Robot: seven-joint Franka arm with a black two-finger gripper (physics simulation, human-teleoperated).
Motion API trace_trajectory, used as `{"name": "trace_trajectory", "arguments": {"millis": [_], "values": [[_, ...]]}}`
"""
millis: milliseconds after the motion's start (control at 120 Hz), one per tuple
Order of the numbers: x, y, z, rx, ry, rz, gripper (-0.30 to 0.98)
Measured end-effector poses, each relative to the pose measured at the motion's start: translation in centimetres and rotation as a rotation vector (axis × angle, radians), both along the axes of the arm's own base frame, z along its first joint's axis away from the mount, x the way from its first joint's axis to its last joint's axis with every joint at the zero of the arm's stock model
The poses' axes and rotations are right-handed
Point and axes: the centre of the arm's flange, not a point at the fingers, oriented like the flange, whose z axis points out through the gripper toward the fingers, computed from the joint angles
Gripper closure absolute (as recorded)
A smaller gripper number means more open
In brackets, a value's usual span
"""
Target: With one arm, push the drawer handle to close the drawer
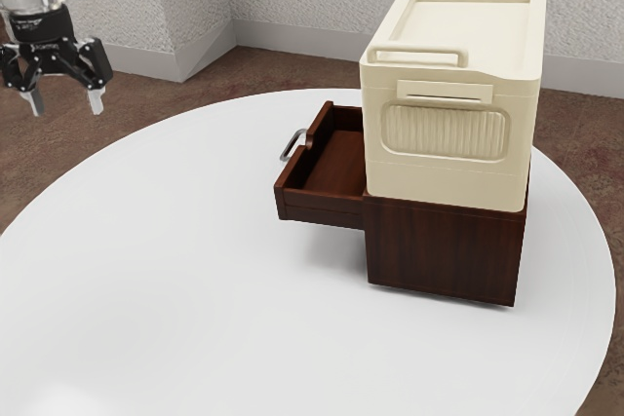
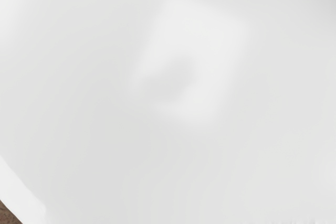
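While the gripper [image 1: 66, 102] hangs at the exterior view's upper left, fingers spread wide with nothing between them, the drawer [image 1: 322, 209] is open. It's dark reddish-brown wood, sticking out of the matching wooden cabinet [image 1: 444, 252] on the side toward the exterior view's left. Metal drawer handle [image 1: 292, 145] is on the outer face of the front panel, beside a notch in the panel's top edge. Gripper is well apart from it, no contact. Cabinet sits on the round white table [image 1: 195, 270], toward the exterior view's right. Cream storage box [image 1: 444, 177] is upright on top of the cabinet: two loop handles up top, ribbed panel on one side. Wrist view has pale tabletop with soft bright reflections, plus table edge and a bit of brown floor [image 2: 7, 214] at one corner.
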Motion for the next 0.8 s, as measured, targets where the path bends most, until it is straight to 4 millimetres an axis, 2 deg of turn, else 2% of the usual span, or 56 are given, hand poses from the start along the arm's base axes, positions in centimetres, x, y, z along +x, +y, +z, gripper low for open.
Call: {"name": "trace_trajectory", "arguments": {"millis": [83,175,250,350,442,542,617,708,800], "values": [[-0.1,-0.7,0.3,0.002,-0.014,-0.003,0.00],[-1.3,-1.5,1.7,0.010,-0.051,-0.005,0.00],[-1.3,-1.6,0.9,0.007,-0.036,0.009,0.00],[-0.3,-2.1,-1.1,-0.007,-0.023,0.086,0.01],[0.2,-1.8,-2.1,-0.009,-0.033,0.218,0.25],[0.8,-0.4,-2.6,-0.002,-0.048,0.363,0.49],[2.2,1.5,-4.3,0.003,-0.049,0.470,0.60],[5.8,3.4,-8.3,0.022,-0.038,0.579,0.68],[9.5,4.6,-10.5,0.043,-0.069,0.680,0.72]]}}
